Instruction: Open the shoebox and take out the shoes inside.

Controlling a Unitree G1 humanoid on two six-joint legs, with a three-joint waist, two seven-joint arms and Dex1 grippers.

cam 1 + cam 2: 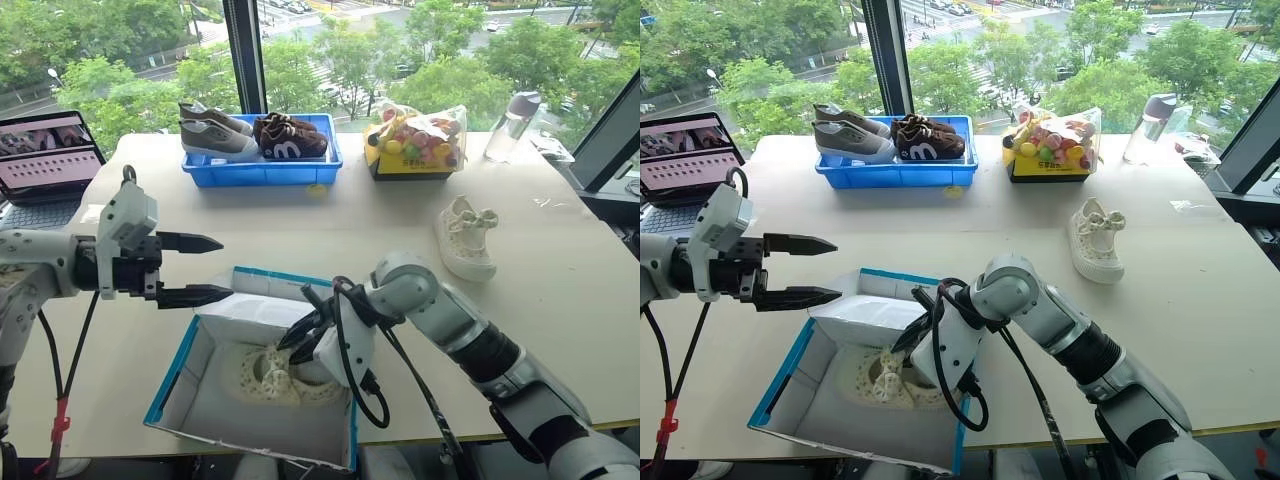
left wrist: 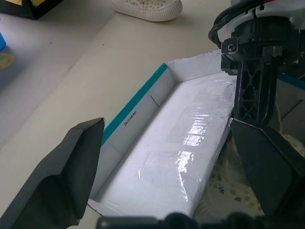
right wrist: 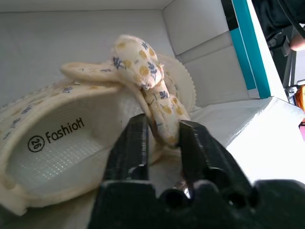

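Right gripper (image 1: 908, 345) inside open shoebox (image 1: 790, 385) at shoe (image 1: 880, 380); left gripper (image 1: 825, 268) open above

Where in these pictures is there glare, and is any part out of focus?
Left wrist view: a bright streak of glare runs along the shiny white plastic wrap inside the shoebox; the near pincer fingers look soft. Right wrist view: the white box flap is washed out, while the shoe with its floral lace stays sharp. Left eye view: even daylight from the windows, with soft shadows.

Matt cardboard shoebox (image 1: 190, 375), glossy wrapping (image 2: 190, 143), flower-print fabric shoe (image 3: 71, 138), smooth table (image 1: 400, 230)
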